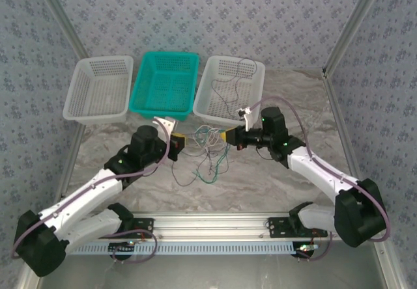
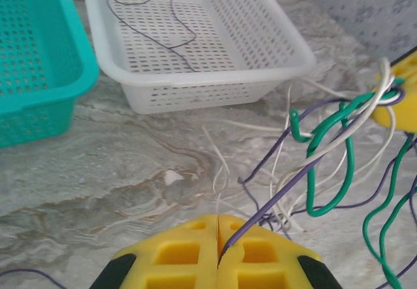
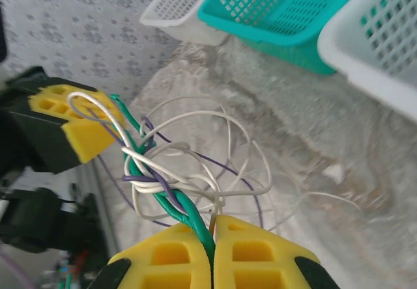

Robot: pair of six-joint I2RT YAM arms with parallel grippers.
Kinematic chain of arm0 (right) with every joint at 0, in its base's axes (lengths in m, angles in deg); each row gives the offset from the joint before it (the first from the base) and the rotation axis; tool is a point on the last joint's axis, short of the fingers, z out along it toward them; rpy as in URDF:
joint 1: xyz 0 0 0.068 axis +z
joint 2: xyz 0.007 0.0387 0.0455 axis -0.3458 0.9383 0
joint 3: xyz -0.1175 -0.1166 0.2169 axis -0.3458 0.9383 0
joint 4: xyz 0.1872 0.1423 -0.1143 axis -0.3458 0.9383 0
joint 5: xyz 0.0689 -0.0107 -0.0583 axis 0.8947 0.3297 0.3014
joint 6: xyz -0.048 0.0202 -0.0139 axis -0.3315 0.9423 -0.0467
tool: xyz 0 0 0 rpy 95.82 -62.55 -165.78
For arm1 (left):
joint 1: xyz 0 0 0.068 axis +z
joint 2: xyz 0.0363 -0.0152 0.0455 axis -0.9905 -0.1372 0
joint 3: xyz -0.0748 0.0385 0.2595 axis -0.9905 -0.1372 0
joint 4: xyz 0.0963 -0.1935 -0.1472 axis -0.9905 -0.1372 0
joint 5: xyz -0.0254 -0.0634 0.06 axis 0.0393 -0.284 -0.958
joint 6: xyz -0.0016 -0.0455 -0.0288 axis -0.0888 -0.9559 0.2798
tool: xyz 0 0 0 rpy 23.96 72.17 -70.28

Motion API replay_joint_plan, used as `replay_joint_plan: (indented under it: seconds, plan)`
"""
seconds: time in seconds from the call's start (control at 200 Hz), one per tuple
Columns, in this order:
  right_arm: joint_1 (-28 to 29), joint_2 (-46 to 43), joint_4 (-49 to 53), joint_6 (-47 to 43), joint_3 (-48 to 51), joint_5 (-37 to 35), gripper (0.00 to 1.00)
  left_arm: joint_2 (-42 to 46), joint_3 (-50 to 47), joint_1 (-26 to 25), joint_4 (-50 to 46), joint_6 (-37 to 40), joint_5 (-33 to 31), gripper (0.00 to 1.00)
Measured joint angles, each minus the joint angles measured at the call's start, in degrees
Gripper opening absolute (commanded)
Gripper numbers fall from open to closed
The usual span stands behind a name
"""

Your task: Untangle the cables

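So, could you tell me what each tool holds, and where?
Left tool pinches a purple strand of the cables; right tool a green strand.

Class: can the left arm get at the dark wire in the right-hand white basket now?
Probably not yet: the left pincer is shut on a purple wire, though the white basket lies open ahead.

The cables sit between the left gripper at their 9 o'clock and the right gripper at 3 o'clock.
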Motion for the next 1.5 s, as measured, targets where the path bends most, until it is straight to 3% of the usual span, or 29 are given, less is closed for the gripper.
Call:
replay_joint_plan:
  seconds: [0.19, 0.295, 0.43, 0.505, 0.635, 0.735, 0.864, 1.029, 1.174, 1.274, 1.504]
  plan:
    - [-2.3, -1.6, -4.7, 10.9, 5.4, 9.0, 0.0, 6.0, -2.4, 5.3, -1.3, -3.5, 11.7, 0.0]
    - [-2.9, -2.1, -6.0, 13.0, 8.2, 10.4, 0.0, 8.7, -3.2, 8.4, -3.5, -4.9, 16.9, 0.0]
    - [2.1, -1.7, -4.4, 10.7, 9.2, 3.3, 0.06, 9.4, -5.3, 11.6, -3.0, -6.2, 22.0, 0.0]
    - [5.6, 0.3, -5.2, 9.7, 11.0, -2.0, 0.21, 9.0, -7.5, 12.4, -1.9, -7.2, 22.5, 0.0]
    - [2.8, 5.8, 0.7, 9.1, 14.7, -12.4, 0.45, 4.6, -9.1, 11.4, -0.1, -7.9, 15.5, 0.0]
    - [2.8, 6.7, 7.2, 7.1, 14.0, -15.9, 0.49, 0.1, -9.3, 7.2, 2.4, -8.0, 11.9, 0.0]
    - [5.5, 6.0, 13.4, 1.9, 6.0, -18.0, 0.52, -4.0, -9.5, 2.9, 4.2, -7.9, 9.2, 0.0]
    - [8.0, 8.3, 13.5, -2.4, -6.8, -17.2, 0.51, -4.2, -9.5, 1.7, 4.3, -7.3, 6.8, 0.0]
    - [10.5, 17.8, 14.4, -0.9, -16.8, -18.4, 0.49, -2.0, -9.6, 0.8, 2.7, -7.5, 3.5, 0.0]
    - [13.3, 24.2, 16.0, 1.7, -21.1, -20.7, 0.54, -1.7, -10.9, -1.4, 2.9, -9.4, 0.8, 0.0]
    - [18.9, 35.2, 23.2, 1.1, -30.3, -26.9, 0.57, -9.3, -14.5, -4.4, -0.1, -19.1, -6.9, 0.0]
